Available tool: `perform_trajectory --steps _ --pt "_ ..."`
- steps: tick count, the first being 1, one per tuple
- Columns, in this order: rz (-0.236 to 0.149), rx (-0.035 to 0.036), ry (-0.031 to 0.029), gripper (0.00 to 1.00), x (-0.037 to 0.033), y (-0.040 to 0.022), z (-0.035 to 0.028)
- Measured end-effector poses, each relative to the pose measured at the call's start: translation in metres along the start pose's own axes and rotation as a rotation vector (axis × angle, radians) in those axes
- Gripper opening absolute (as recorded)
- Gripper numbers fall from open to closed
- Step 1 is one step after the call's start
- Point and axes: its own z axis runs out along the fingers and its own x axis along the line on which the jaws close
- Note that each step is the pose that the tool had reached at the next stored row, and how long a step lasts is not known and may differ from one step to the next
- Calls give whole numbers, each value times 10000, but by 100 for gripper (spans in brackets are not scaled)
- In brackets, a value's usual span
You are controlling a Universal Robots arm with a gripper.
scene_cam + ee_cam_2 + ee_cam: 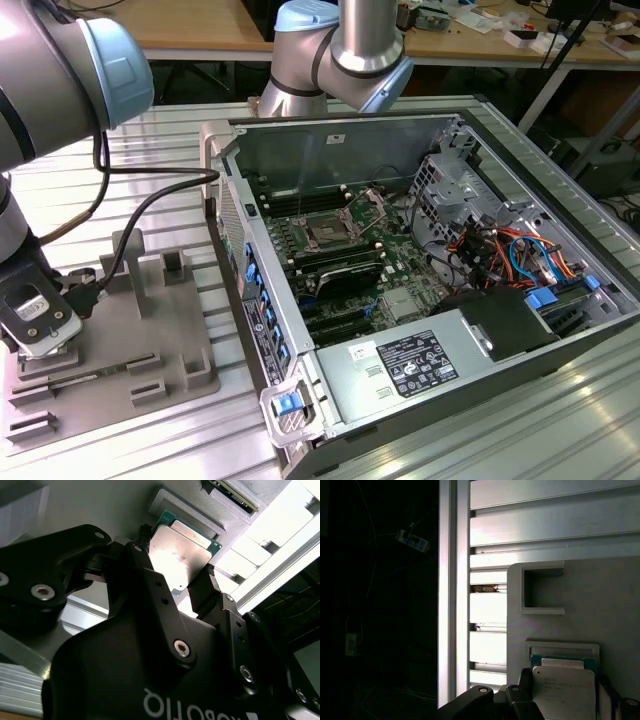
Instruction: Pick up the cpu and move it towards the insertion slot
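My hand (176, 560) is down over the grey tray (150, 330) on the slatted bench (160, 150), at the exterior view's left. It is closed on the cpu (185, 545), with dark fingers (206, 587) pressed against two opposite edges of its pale silvery top. The cpu sits just by a raised frame of the tray, and I cannot tell whether it has left the surface. The insertion slot (326, 232) lies well apart, inside the open computer case (440, 130).

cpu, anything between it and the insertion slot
Yes: the computer case's raised side wall stands between the grey tray, where the cpu is at the tool, and the insertion slot inside it.
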Motion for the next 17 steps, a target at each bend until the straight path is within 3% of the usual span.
perform_trajectory --steps 17 --pt "0 0 0 55 1 2 -55"
